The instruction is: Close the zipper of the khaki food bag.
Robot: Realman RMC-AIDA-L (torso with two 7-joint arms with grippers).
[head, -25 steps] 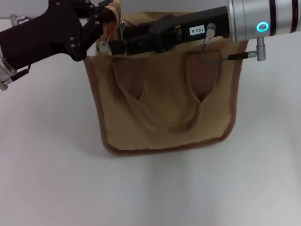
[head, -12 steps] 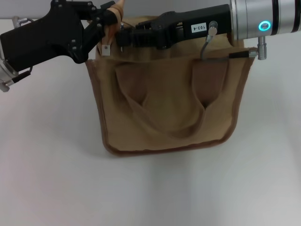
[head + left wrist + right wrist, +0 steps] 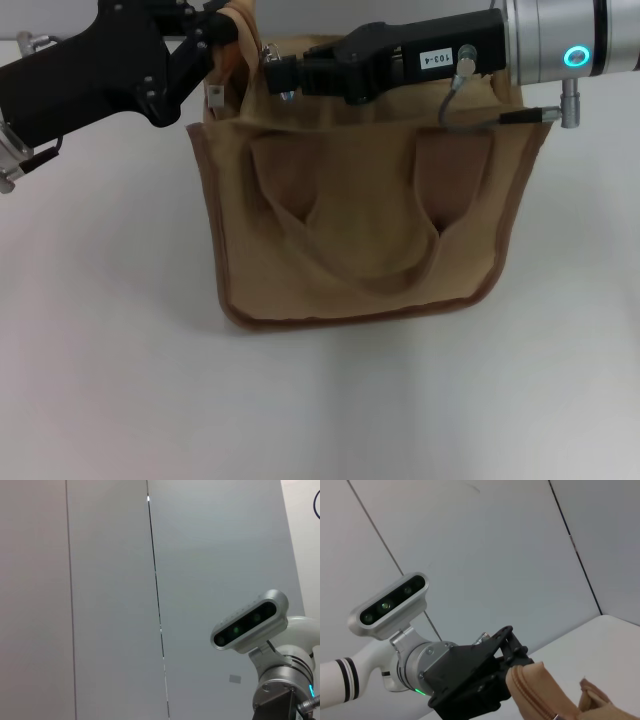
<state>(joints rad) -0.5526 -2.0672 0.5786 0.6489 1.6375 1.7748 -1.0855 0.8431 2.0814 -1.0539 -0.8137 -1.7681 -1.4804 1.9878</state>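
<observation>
The khaki food bag (image 3: pixel 360 230) stands on the white table in the middle of the head view, front pocket and one handle (image 3: pixel 350 275) facing me. My left gripper (image 3: pixel 222 22) is shut on the fabric end of the bag's top at its left corner. The right wrist view shows it (image 3: pixel 514 664) pinching that tan end (image 3: pixel 535 680). My right gripper (image 3: pixel 278 75) reaches along the bag's top from the right and is shut on the silver pull tab (image 3: pixel 269 50) of the zipper near the left end. The right arm hides most of the zip line.
A small white tag (image 3: pixel 213 95) hangs at the bag's top left corner. The white table (image 3: pixel 100 380) spreads in front of and beside the bag. The left wrist view shows only a grey wall and my right wrist camera (image 3: pixel 250 622).
My right gripper has moved to the right along the bag's top and shut on the pull tab. The bag's top has come toward me and straightened a little. The left gripper keeps its hold.
</observation>
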